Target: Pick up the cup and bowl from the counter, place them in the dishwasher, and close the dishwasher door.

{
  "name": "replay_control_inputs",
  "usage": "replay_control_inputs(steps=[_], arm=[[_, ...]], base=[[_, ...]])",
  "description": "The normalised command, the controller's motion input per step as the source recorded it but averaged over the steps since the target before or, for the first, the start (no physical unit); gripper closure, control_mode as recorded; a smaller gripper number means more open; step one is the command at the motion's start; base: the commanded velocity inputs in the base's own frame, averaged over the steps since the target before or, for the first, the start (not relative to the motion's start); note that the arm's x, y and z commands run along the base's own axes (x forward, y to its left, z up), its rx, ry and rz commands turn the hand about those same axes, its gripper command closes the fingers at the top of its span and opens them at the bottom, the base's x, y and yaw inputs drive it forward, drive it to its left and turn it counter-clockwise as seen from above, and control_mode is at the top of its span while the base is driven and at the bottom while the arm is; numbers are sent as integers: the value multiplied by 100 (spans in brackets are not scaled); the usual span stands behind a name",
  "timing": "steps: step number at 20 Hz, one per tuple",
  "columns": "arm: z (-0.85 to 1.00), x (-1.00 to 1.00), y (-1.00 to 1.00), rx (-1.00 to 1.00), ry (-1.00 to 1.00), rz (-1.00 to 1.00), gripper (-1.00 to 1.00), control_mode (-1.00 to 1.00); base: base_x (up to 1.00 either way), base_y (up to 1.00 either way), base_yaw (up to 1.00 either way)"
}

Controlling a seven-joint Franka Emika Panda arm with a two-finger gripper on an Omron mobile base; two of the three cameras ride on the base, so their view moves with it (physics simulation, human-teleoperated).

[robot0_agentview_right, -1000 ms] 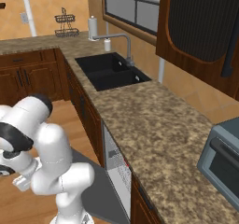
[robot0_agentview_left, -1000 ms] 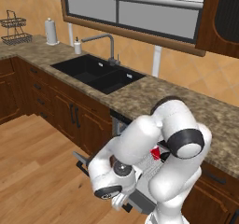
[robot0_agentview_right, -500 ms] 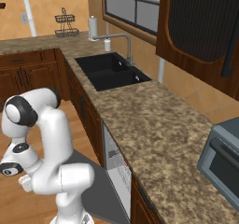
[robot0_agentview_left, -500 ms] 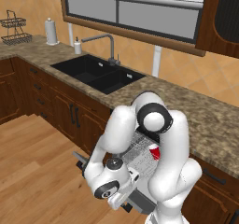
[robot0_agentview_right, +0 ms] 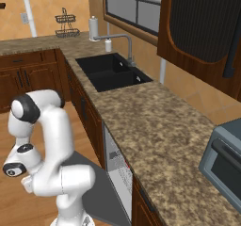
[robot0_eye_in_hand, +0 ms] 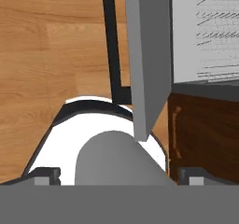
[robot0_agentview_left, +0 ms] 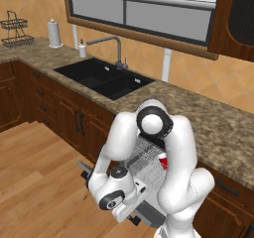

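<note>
So the worktop (robot0_agentview_right: pixel 160 126) runs long and speckled brown past the black double sink (robot0_agentview_left: pixel 104 78), nothing of mine sitting on the stretch I can see. Under it the dishwasher (robot0_agentview_right: pixel 117 166) is open, and its door (robot0_agentview_right: pixel 94 187) hangs down flat and grey toward the wood floor (robot0_agentview_left: pixel 34 182). In my hand view that door (robot0_eye_in_hand: pixel 147 55) shows edge-on with its long dark bar handle (robot0_eye_in_hand: pixel 112 41) beside it, and the white wire rack (robot0_eye_in_hand: pixel 210 31) is off to the side.

My arm is folded way down low in front of the opening, with my claw (robot0_agentview_left: pixel 126 209) just beside the door's outer edge, over the floor. The fingers are spread wide with nothing between them, one dark tip (robot0_eye_in_hand: pixel 46 174) at each bottom corner of the hand view.

The cup (robot0_agentview_left: pixel 162 161) is in the rack, a bit of red with a white rim peeking out from behind my elbow. The bowl I can't make out; my arm blocks most of the rack.
</note>
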Motion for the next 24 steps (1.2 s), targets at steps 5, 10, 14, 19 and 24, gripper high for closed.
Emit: replay_control_inputs(steps=[5, 10, 14, 19, 24], arm=[[-87, 99, 100, -64, 5, 0, -100, -100], [19, 68, 89, -30, -3, 0, -100, -100], [11, 13, 100, -38, -9, 0, -100, -100], [-15, 14, 100, -54, -11, 4, -100, -100], [-50, 0, 100, -58, -5, 7, -100, -100]], base=[[0, 0, 0], [0, 0, 0], [0, 0, 0], [0, 0, 0], [0, 0, 0]])
